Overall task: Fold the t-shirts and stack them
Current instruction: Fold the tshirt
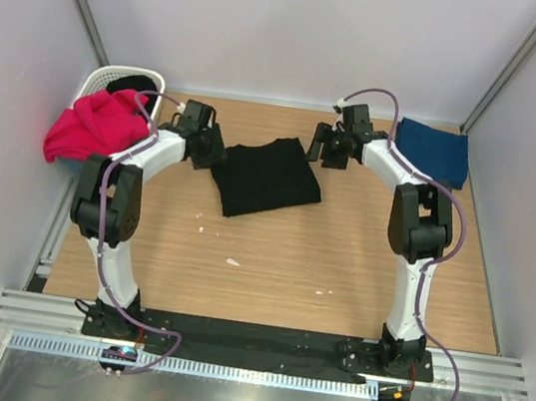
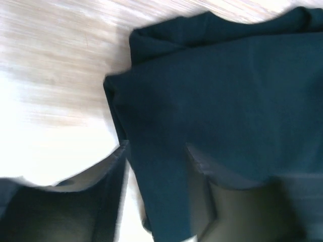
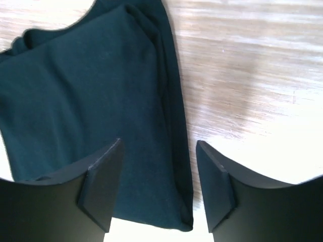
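A folded black t-shirt lies flat on the wooden table between my two grippers. My left gripper hangs over its left edge. In the blurred left wrist view the jaws stand apart with a strip of the shirt under the gap. My right gripper is at the shirt's back right corner, open, and the shirt's folded edge runs below between its fingers without touching them. A navy blue t-shirt lies folded at the back right. A magenta-red t-shirt is draped over the basket.
A white lattice laundry basket stands at the back left corner with dark cloth inside it. White walls close the table on three sides. A few small white scraps lie on the wood in front of the black shirt.
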Robot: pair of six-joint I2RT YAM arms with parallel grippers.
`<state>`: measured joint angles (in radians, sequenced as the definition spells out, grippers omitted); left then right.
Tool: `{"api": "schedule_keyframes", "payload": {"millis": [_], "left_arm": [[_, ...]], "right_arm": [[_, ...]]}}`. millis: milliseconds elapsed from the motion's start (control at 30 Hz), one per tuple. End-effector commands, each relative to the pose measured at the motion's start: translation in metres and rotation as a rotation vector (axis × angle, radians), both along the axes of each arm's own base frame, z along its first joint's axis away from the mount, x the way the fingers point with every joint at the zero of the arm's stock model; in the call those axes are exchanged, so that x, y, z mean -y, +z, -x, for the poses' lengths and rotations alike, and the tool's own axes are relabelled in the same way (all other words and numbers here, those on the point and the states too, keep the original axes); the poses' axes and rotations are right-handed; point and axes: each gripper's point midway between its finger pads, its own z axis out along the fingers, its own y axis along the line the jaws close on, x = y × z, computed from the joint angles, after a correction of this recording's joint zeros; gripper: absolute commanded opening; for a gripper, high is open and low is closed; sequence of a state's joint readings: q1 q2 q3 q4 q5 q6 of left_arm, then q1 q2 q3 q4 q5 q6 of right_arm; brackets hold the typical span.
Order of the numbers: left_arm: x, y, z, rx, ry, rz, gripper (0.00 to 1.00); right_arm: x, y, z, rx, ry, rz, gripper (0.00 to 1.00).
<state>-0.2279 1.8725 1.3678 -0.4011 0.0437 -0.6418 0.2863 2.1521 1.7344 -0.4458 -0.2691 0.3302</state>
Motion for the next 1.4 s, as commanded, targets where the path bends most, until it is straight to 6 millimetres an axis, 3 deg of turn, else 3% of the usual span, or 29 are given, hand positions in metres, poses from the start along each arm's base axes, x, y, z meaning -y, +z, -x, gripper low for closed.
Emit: {"api": "schedule_keyframes", "payload": {"millis": [0, 200, 333, 367, 400, 467, 567, 700, 767, 800, 833, 867, 900, 933, 967, 1000, 1033, 1067, 1100, 1167, 1233, 1267, 1300, 1367], "left_arm": [[0.0, 0.01, -0.036, 0.12, -0.004, 0.0, 0.45], [-0.005, -0.012, -0.062, 0.115, 0.008, -0.035, 0.34], [-0.005, -0.026, -0.078, 0.121, -0.002, -0.037, 0.25], [-0.005, -0.027, -0.081, 0.122, -0.006, -0.036, 0.23], [-0.003, -0.03, -0.087, 0.122, -0.015, -0.026, 0.2], [-0.005, -0.032, -0.092, 0.131, -0.031, -0.032, 0.18], [0.001, -0.029, -0.103, 0.16, -0.09, -0.036, 0.17], [0.009, -0.018, -0.114, 0.195, -0.158, -0.031, 0.21], [0.014, -0.004, -0.116, 0.212, -0.198, -0.022, 0.26], [0.015, 0.003, -0.115, 0.212, -0.208, -0.024, 0.33], [0.015, 0.02, -0.116, 0.241, -0.212, -0.025, 0.4], [0.014, 0.031, -0.115, 0.261, -0.226, -0.033, 0.47], [0.014, 0.039, -0.112, 0.263, -0.232, -0.039, 0.61], [0.013, 0.048, -0.111, 0.274, -0.235, -0.046, 0.64], [0.009, 0.07, -0.111, 0.306, -0.224, -0.064, 0.66], [0.005, 0.075, -0.106, 0.296, -0.219, -0.078, 0.66], [0.003, 0.084, -0.102, 0.301, -0.215, -0.087, 0.66], [0.0, 0.097, -0.098, 0.315, -0.206, -0.093, 0.66], [-0.001, 0.099, -0.09, 0.294, -0.204, -0.089, 0.65], [-0.001, 0.117, -0.077, 0.312, -0.205, -0.074, 0.58], [0.003, 0.108, -0.061, 0.275, -0.205, -0.047, 0.48], [0.005, 0.106, -0.053, 0.262, -0.198, -0.034, 0.31], [0.007, 0.103, -0.04, 0.246, -0.196, -0.018, 0.24], [0.011, 0.096, -0.026, 0.216, -0.162, 0.022, 0.08]], "right_arm": [[-0.007, -0.003, 0.001, 0.016, 0.012, -0.02, 0.63], [-0.006, -0.031, 0.029, -0.057, -0.008, 0.007, 0.53], [-0.002, -0.038, 0.049, -0.1, -0.045, -0.012, 0.31], [-0.004, -0.03, 0.05, -0.077, -0.049, -0.03, 0.27], [-0.004, -0.04, 0.064, -0.118, -0.063, -0.043, 0.23], [-0.011, -0.034, 0.074, -0.105, -0.059, -0.067, 0.21], [-0.016, -0.045, 0.1, -0.153, -0.068, -0.068, 0.19], [-0.022, -0.023, 0.116, -0.128, -0.088, -0.083, 0.19], [-0.013, -0.007, 0.111, -0.099, -0.144, -0.066, 0.26], [-0.01, 0.009, 0.107, -0.064, -0.158, -0.057, 0.3], [-0.002, 0.015, 0.1, -0.028, -0.181, -0.016, 0.43], [0.0, 0.032, 0.092, 0.001, -0.19, -0.006, 0.5], [0.005, 0.042, 0.084, 0.023, -0.203, 0.002, 0.62], [0.011, 0.043, 0.081, 0.018, -0.223, 0.031, 0.66], [0.011, 0.063, 0.065, 0.061, -0.226, 0.023, 0.68], [0.018, 0.067, 0.056, 0.064, -0.243, 0.026, 0.68], [0.021, 0.058, 0.052, 0.029, -0.25, 0.042, 0.67], [0.021, 0.073, 0.039, 0.06, -0.254, 0.023, 0.62], [0.021, 0.075, 0.033, 0.067, -0.253, 0.017, 0.57], [0.012, 0.079, 0.021, 0.087, -0.216, -0.012, 0.47], [-0.002, 0.086, 0.012, 0.12, -0.17, -0.076, 0.36], [-0.009, 0.081, 0.01, 0.121, -0.15, -0.1, 0.3], [-0.018, 0.081, 0.011, 0.111, -0.126, -0.149, 0.21], [-0.026, 0.076, 0.006, 0.12, -0.118, -0.182, 0.16]]}}
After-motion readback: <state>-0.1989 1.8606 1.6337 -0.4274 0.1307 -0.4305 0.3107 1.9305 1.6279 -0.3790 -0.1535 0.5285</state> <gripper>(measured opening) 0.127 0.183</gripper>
